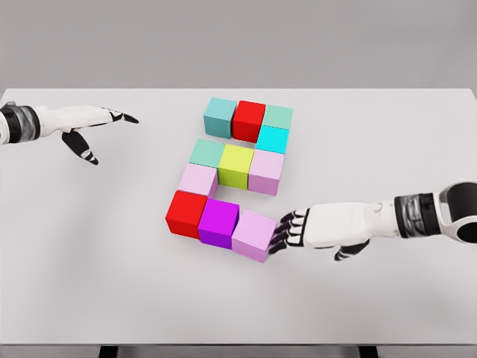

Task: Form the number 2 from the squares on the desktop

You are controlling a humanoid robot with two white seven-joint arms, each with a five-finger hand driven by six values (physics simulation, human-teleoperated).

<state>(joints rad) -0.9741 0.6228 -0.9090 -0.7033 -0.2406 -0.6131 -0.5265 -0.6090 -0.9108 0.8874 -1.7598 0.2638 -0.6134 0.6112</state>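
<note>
At the lower right of the bench (89, 261), the right robot hand (313, 227) is lying low with its dark fingertips (282, 237) pressing against the right face of a pale pink cube (253, 233), its fingers extended and gripping nothing. That cube is closing the bottom row, sitting just beside a purple cube (219, 222), which is touching a red cube (185, 212) at the row's left end. Above the red one, a light pink cube (197, 179) is linking up to the middle row: a mint cube (207, 153), a yellow-green cube (236, 165) and another pink cube (266, 171). A cyan cube (272, 139) is rising from that row's right end to the top row, where a teal cube (220, 116), a second red cube (248, 119) and a pale green cube (278, 115) are sitting side by side. Far off at the left edge, the left robot hand (89, 127) is hovering open, fingers spread, well apart from the blocks.
</note>
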